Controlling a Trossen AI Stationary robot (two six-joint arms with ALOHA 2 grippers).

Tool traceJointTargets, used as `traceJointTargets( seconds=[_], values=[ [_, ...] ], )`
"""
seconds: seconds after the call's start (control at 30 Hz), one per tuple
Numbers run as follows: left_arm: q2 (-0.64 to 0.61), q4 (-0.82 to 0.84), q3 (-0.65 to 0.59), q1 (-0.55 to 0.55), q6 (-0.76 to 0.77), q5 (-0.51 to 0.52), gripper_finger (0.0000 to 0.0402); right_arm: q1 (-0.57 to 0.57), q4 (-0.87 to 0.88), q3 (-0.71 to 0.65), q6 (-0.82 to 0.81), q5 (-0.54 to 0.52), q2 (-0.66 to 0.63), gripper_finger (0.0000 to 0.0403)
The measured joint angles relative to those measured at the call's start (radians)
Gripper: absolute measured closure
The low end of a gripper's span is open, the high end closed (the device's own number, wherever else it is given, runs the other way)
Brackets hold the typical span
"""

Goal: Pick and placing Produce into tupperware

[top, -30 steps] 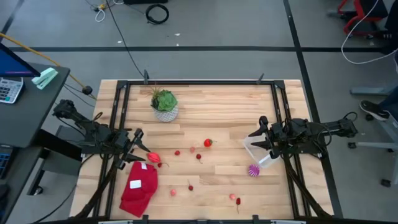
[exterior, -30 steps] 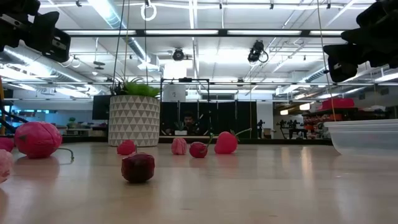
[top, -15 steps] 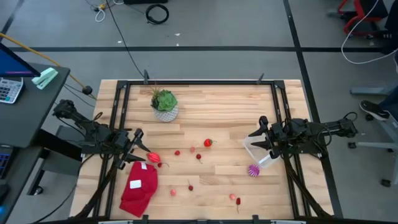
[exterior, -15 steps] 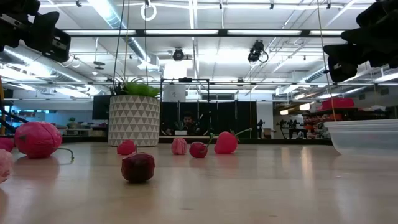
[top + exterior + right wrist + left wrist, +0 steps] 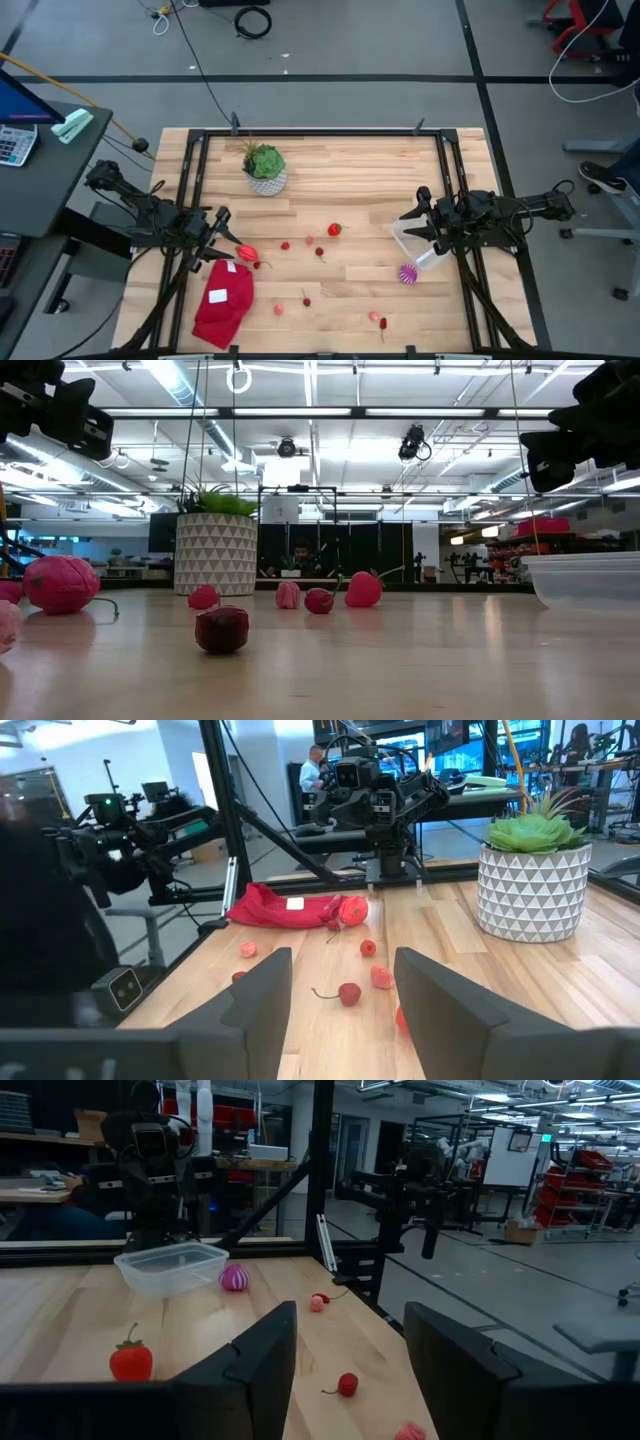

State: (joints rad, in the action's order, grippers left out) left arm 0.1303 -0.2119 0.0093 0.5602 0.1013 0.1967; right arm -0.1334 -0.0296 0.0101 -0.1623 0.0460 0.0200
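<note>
Stretching across the middle of the high view: a pale wooden plank worktop [image 5: 340,190] with a dark metal frame along its edges, leaving a broad bare strip along the far side and open boards through the centre. Lying near the left front corner: a crumpled red cloth with a white label [image 5: 225,300]. Hovering over the left edge beside that cloth: the left gripper [image 5: 222,236], fingers [image 5: 255,1360] standing apart, clamping nothing. Hanging over the right side: the right gripper [image 5: 416,218], fingers [image 5: 262,995] likewise apart and empty. Sitting just beside the right gripper: a small clear plastic box with rounded corners [image 5: 415,245], its long axis running diagonally from far-left to near-right, mouth facing up. Standing near the far edge: a green spiky plant in a white patterned pot [image 5: 265,168]. Resting just in front of the box: a purple-and-white striped ball [image 5: 407,273]. Lying near the centre: a red strawberry with a green cap [image 5: 334,229]. Scattering between cloth and ball: small red and pink berry pieces [image 5: 319,252], all well apart from the box.
</note>
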Motion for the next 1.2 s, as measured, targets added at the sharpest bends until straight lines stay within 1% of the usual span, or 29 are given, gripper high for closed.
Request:
traceJointTargets(
  seconds=[0.37, 0.7, 1.2],
  values=[
    [0.000, 0.000, 0.000, 0.000, 0.000, 0.000, 0.0203, 0.000, 0.000, 0.000, 0.000, 0.000, 0.000, 0.0215],
    [0.000, 0.000, 0.000, 0.000, 0.000, 0.000, 0.0211, 0.000, 0.000, 0.000, 0.000, 0.000, 0.000, 0.0215],
    [0.000, -0.010, 0.000, 0.000, -0.008, 0.000, 0.0205, 0.000, 0.000, 0.000, 0.000, -0.007, 0.000, 0.0215]
  ],
)
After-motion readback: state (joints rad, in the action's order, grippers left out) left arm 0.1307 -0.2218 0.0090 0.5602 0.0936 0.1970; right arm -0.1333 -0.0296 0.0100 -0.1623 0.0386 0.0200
